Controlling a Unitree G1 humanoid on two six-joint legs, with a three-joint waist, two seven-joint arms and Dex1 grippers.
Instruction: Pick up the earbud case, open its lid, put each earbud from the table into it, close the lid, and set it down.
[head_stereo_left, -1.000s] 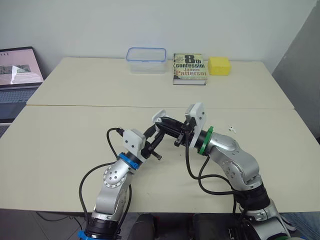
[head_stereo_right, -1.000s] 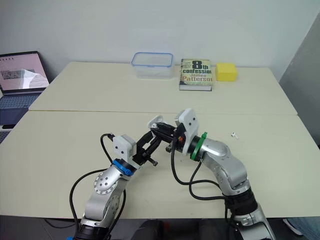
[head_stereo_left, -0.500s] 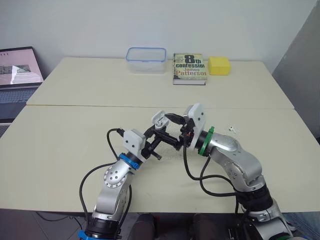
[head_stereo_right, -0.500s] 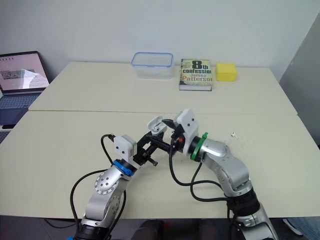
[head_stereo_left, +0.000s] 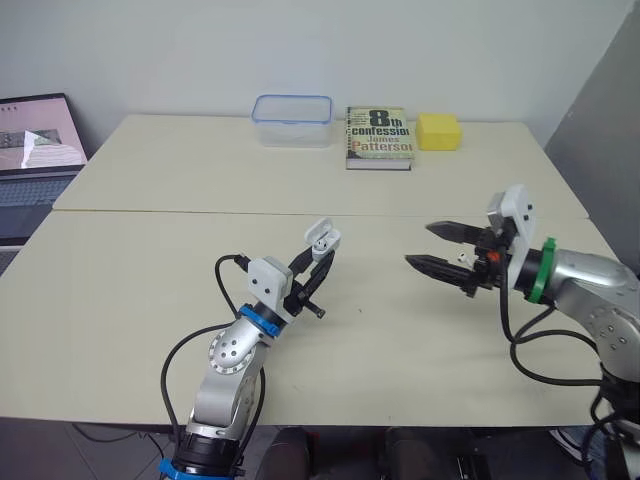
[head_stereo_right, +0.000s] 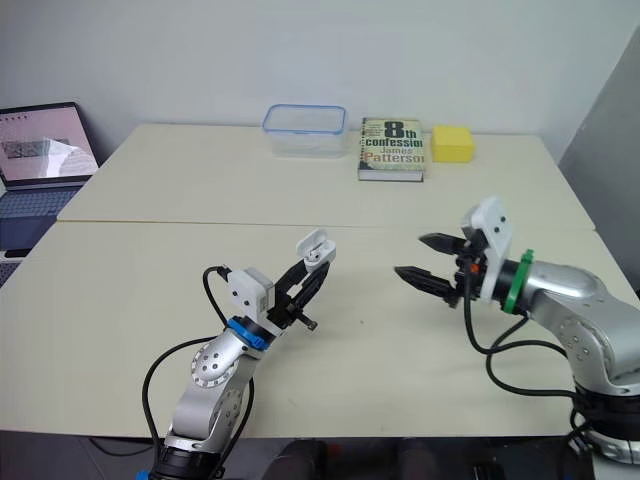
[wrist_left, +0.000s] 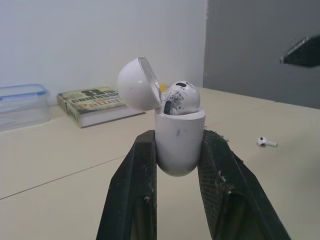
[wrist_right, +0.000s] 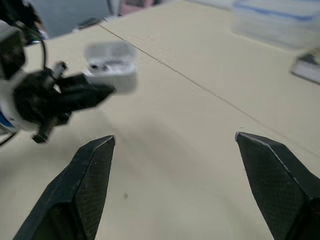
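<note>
over the bench (head_stereo_left: 150, 260), my left pincer (head_stereo_left: 318, 262) is clamped on the raised case (wrist_left: 179, 140), its lid (wrist_left: 137, 84) open and one earbud (wrist_left: 181, 98) seated, while my right pincer (head_stereo_left: 418, 245) hangs wide open and empty near the second earbud (wrist_left: 266, 142) lying on the bench, so i judge half the loading, closing and setting down remain.

Left gripper (head_stereo_left: 321, 254) raised, clamping earbud case (head_stereo_left: 322, 236); right gripper (head_stereo_left: 420, 245) well apart, fingers spread wide
</note>
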